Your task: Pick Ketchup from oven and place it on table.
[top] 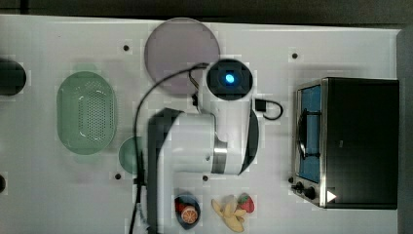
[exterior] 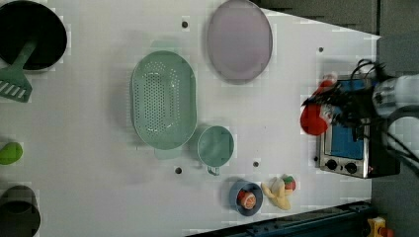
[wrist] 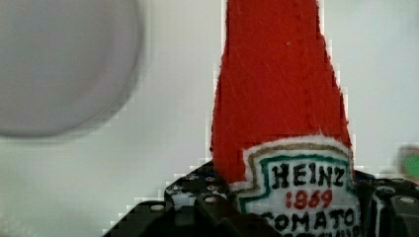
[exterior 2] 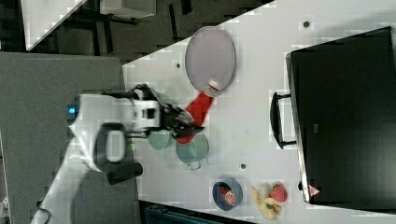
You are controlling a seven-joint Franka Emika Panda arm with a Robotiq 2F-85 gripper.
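The ketchup (exterior 2: 198, 109), a red bottle with a white cap and a white label, hangs tilted above the table (exterior 2: 261, 70). My gripper (exterior 2: 180, 122) is shut on its lower body. In the right view the cap end points toward the lilac plate (exterior 2: 210, 51). In the left view the ketchup (exterior: 316, 116) and my gripper (exterior: 341, 106) show in front of the oven (exterior: 346, 148). The wrist view has the ketchup (wrist: 281, 98) close up, with dark fingers (wrist: 197, 207) on both sides of its label. The black oven (top: 360, 141) stands at the top view's right, its glass door facing the arm.
A green colander (top: 86, 112) and a green cup (exterior: 216, 145) sit on the table (top: 58, 195). A blue bowl (top: 187, 210), a banana (top: 228, 212) and a strawberry (top: 247, 204) lie near the top view's bottom edge. A black pot (exterior: 29, 32) with a green spatula is at the left view's top left.
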